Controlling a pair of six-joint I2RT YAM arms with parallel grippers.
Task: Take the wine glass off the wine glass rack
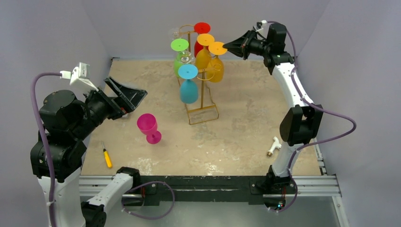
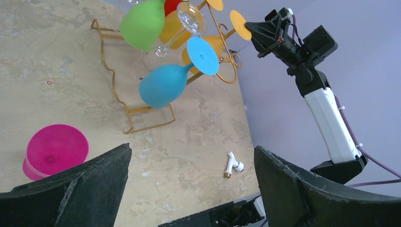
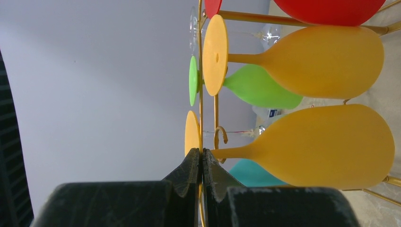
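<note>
My right gripper (image 3: 202,158) has its fingers pressed together, tips at the foot rim of the nearest orange wine glass (image 3: 326,144). I cannot tell whether the rim is caught. That glass hangs bowl-down on the wine glass rack (image 1: 203,99), near the middle of the far edge. I'd slide it level along its hook arm, off the open end. My left gripper (image 2: 192,148) hangs spread by the left edge.

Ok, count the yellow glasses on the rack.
2, hanging upside down: the inner yellow glass by the red glass, the outer yellow glass at the right gripper. Others may hide.
</note>
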